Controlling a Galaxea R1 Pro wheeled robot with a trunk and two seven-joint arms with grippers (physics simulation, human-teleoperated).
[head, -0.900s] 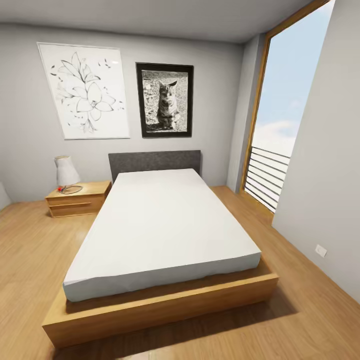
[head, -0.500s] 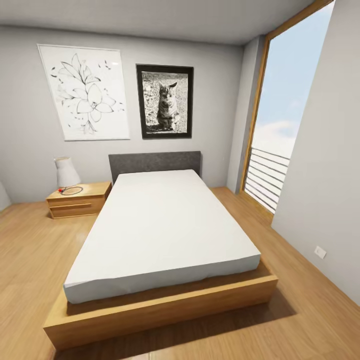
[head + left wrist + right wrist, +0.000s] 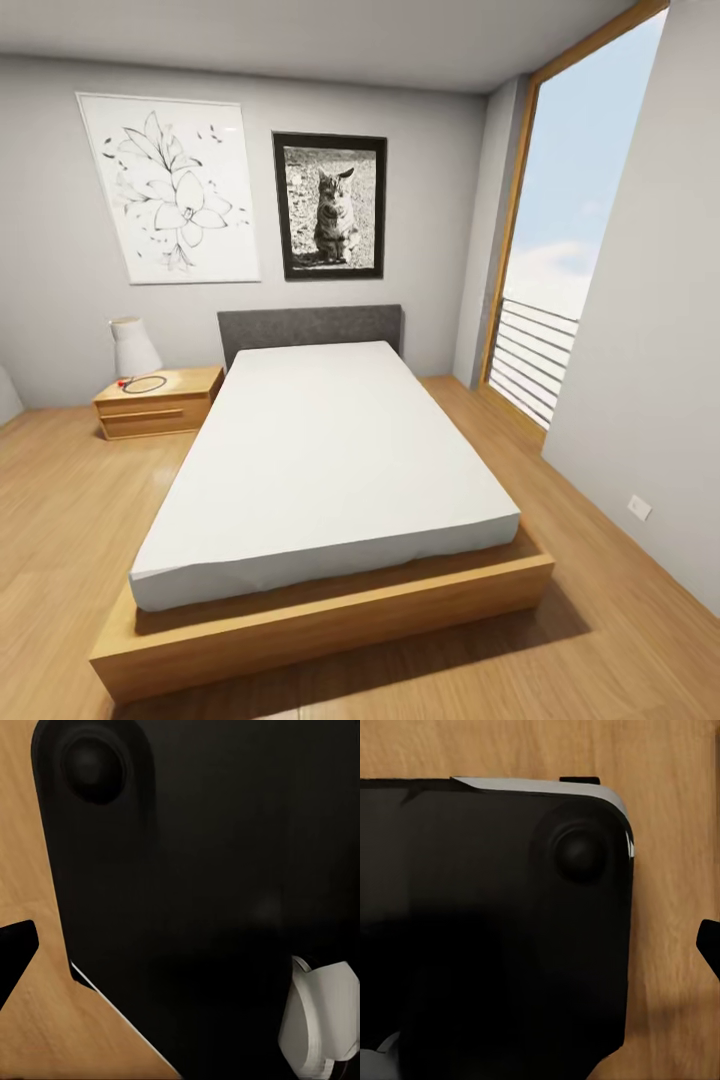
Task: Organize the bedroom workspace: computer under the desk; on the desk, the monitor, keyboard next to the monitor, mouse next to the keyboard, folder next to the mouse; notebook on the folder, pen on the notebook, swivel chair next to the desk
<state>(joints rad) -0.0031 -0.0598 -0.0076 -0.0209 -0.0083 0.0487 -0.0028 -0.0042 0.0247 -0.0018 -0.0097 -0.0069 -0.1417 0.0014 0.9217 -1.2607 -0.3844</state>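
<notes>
Head view: bed (image 3: 320, 450) w/ white mattress, wood frame, grey headboard at rear wall. Nightstand (image 3: 158, 400) beside bed's head-end corner, white lamp (image 3: 133, 346) on top. Flower print (image 3: 168, 188) + cat photo (image 3: 331, 205) on wall. Tall window (image 3: 575, 220) w/ railing.
Left wrist view: black robot body (image 3: 225, 870) over wood floor (image 3: 30, 945); hand state: can't tell.
Right wrist view: black robot body over wood floor; hand state: can't tell.
Task things: none to place here.

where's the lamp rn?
Head view, far left: the lamp stands on the wooden nightstand, left of the bed, against the back wall.
</notes>
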